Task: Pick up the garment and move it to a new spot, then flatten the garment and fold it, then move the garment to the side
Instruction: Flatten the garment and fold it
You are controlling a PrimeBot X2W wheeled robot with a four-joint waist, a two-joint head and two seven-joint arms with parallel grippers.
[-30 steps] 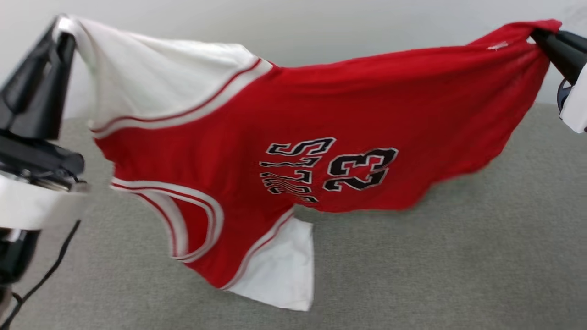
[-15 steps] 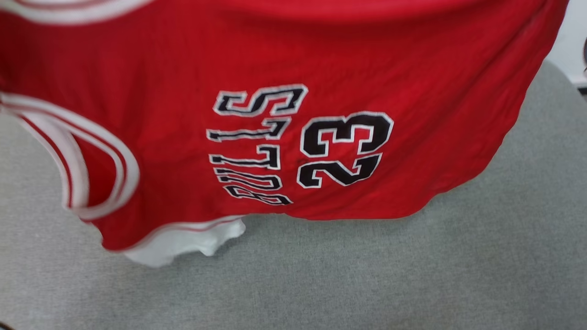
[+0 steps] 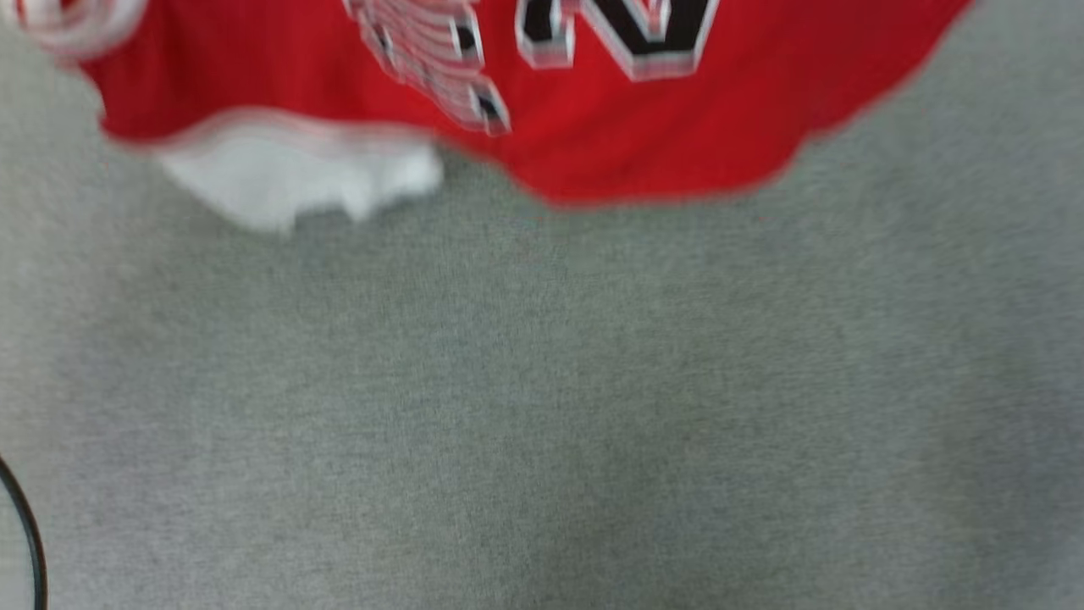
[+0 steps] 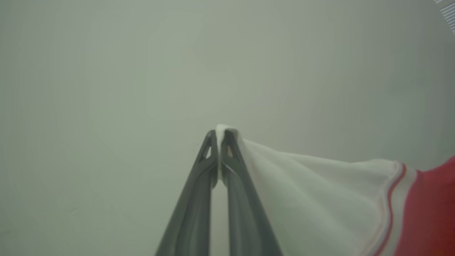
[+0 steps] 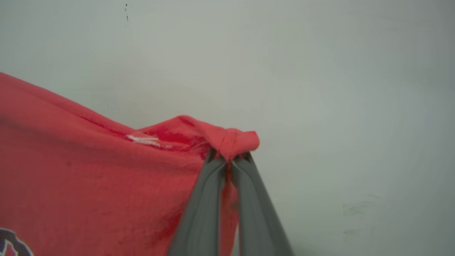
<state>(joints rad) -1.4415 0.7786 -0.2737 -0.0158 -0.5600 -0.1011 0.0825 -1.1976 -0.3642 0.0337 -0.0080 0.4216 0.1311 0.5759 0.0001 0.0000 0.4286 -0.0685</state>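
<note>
The garment (image 3: 593,144), a red jersey with white sleeves and black-and-white print, hangs stretched in the air; its lower edge shows blurred at the top of the head view, a white sleeve (image 3: 288,178) dangling at the left. In the left wrist view my left gripper (image 4: 218,133) is shut on the tip of a white sleeve (image 4: 302,188). Seen from the right wrist, my right gripper (image 5: 229,156) is shut on a bunched red corner of the garment (image 5: 106,170).
A grey fabric surface (image 3: 542,407) spreads below the hanging jersey. A thin black cable (image 3: 25,534) curves at the lower left edge. Both wrist views face a plain pale wall (image 5: 320,89).
The head view has tilted downward, so the jersey slid up and both grippers left that picture. The grips on the sleeve and the red corner look unchanged.
</note>
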